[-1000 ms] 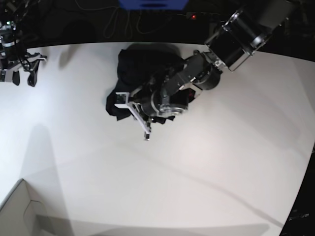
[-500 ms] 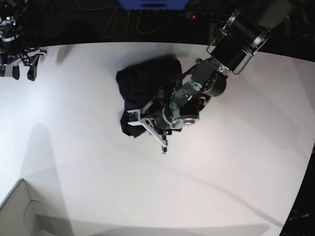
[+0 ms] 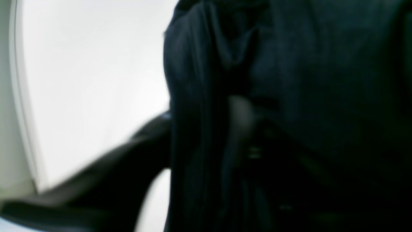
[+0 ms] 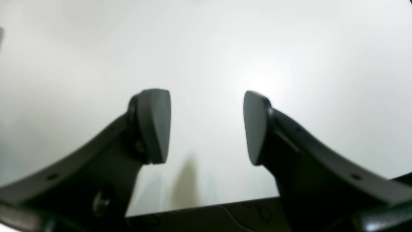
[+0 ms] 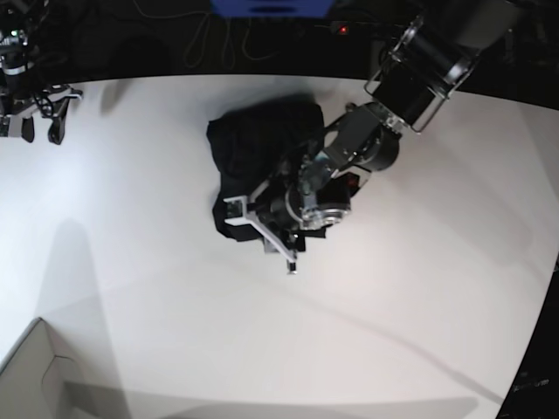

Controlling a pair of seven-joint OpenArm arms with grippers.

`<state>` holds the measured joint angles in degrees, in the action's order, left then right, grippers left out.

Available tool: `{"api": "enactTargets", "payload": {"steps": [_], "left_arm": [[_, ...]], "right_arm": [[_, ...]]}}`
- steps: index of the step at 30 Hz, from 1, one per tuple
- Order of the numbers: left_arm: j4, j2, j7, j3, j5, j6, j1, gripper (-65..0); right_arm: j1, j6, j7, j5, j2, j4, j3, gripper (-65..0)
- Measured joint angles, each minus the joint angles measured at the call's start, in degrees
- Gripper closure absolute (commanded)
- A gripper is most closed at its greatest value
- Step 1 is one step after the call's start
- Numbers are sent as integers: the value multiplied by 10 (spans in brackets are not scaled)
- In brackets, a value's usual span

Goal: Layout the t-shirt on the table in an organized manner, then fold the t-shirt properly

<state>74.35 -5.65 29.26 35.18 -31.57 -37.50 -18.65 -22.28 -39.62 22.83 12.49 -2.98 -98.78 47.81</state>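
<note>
Left fingers (image 5: 262, 234) spread since before | t-shirt (image 5: 258, 144) bunched beside them

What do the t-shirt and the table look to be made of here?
The t-shirt: thin, soft black fabric, probably a cotton-type knit, matte; it lies bunched in folds and hangs in loose creases in the left wrist view. The table: a hard, smooth white top, perhaps laminate or painted board, slightly glossy; it shows soft shadows and a bright glare patch in the right wrist view.
</note>
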Motion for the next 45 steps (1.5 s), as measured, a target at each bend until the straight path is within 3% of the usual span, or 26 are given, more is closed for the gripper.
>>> {"api": "enactTargets", "payload": {"steps": [3, 11, 16, 19, 22, 24, 25, 28, 32, 38, 43, 45], "left_arm": [[48, -3, 5, -2, -26, -2, 1, -442], [170, -3, 5, -7, -63, -13, 1, -446], [274, 6, 3, -147, -62, -8, 62, -437], [315, 2, 7, -226, -65, -9, 115, -336], [352, 3, 4, -295, -61, -9, 182, -153], [356, 14, 8, -347, -61, -13, 217, -22], [357, 26, 7, -373, -58, -12, 232, 0], [368, 59, 14, -455, -19, -12, 279, -12], [397, 70, 70, -537, 32, -5, 332, -1], [408, 81, 95, -582, 56, -8, 431, -1], [408, 141, 97, -654, 57, -9, 480, -1], [408, 149, 95, -665, 58, -10, 494, -1]], "right_arm": [[0, 0, 0, 0, 0, 0, 0, -359], [-3, 0, -1, 0, 0, 0, 0, -359], [-33, -2, 0, -1, 6, -11, 2, -356], [-47, -2, -1, 0, 24, -35, 2, -318], [-71, -6, -5, 3, 32, -63, 1, -184], [-78, -6, -3, 2, 54, -66, 21, -69], [-77, -6, 0, 0, 66, -65, 34, -18], [-71, -5, -2, 0, 93, -58, 87, 0], [-86, -3, -3, 1, 94, -47, 105, 0], [-120, -2, -2, -1, 93, -38, 106, 0], [-127, -4, 0, -37, 85, -35, 106, 0], [-127, -4, 10, -35, 77, -19, 103, 0]]}}
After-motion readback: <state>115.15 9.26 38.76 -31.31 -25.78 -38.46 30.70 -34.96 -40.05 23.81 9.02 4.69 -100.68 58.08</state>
